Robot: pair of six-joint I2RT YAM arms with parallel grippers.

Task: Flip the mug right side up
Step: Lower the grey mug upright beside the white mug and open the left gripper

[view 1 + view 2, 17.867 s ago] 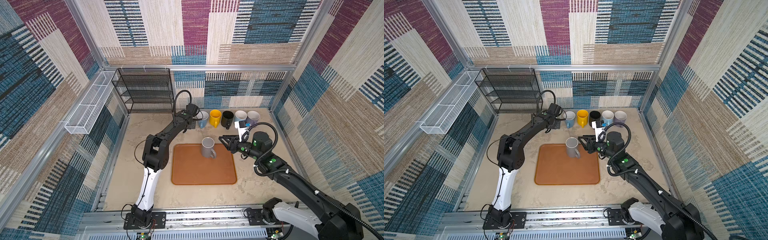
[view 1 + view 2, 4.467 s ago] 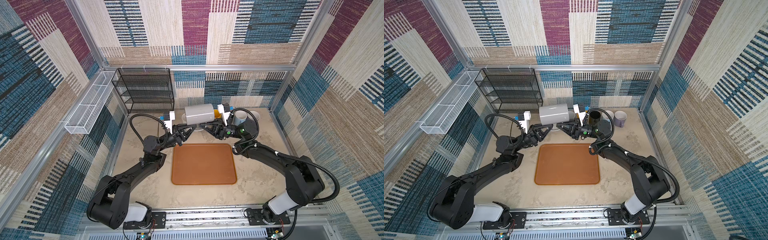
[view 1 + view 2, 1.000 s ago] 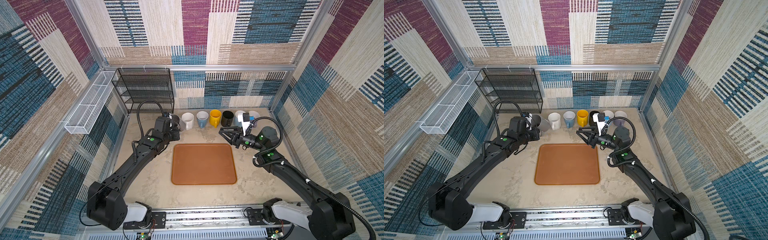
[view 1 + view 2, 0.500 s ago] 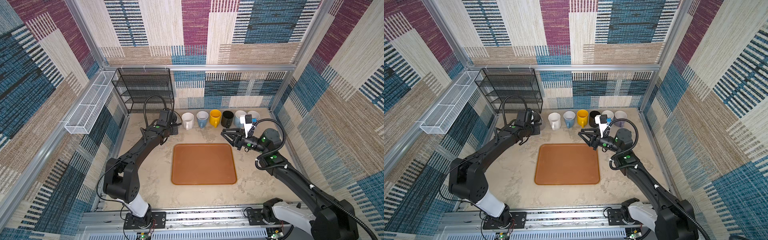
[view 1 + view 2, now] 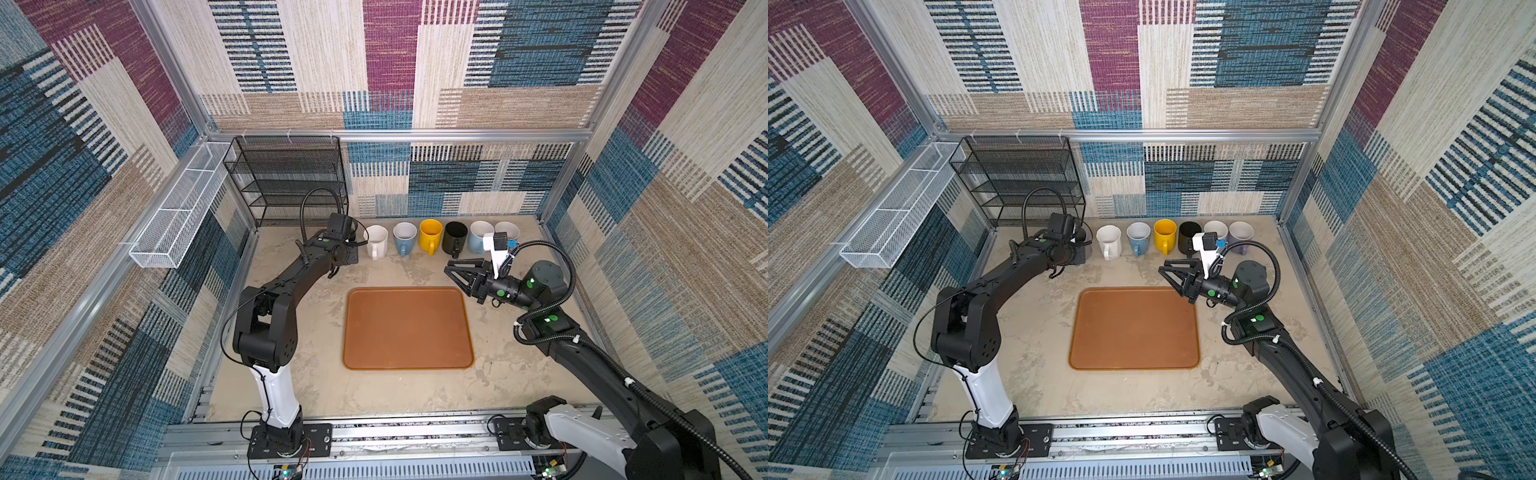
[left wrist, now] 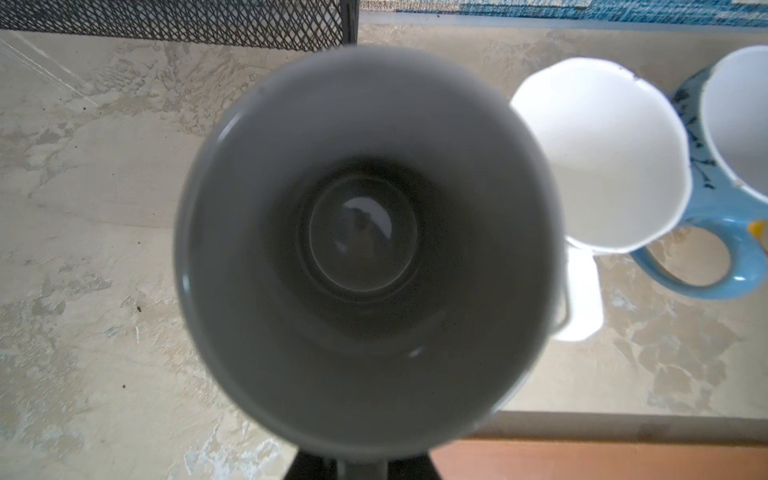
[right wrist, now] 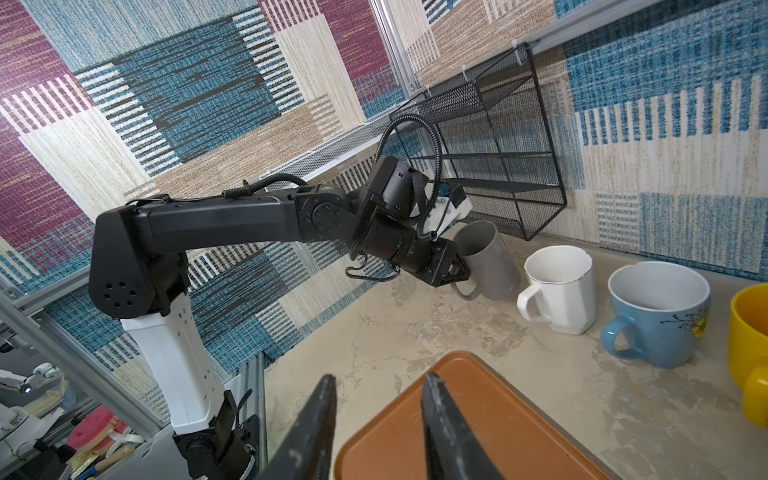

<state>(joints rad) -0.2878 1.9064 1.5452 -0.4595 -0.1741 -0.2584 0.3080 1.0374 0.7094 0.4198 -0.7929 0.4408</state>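
Plainly, the left hand [image 7: 455,272] grips the upright grey mug [image 7: 488,257] by its handle, white mug [image 7: 557,291] just beside. The right hand [image 7: 380,378] hangs part-open, empty.

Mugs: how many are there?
7. Six line the back wall: white, blue, yellow, black, pale blue, lavender. The left gripper holds a grey mug at the row's left end. None looks hidden.

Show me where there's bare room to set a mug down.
The brown tray is bare, as is the tabletop between it and the front rail. Along the back it is crowded: mugs stand side by side from the grey mug in the left claw to the right corner.
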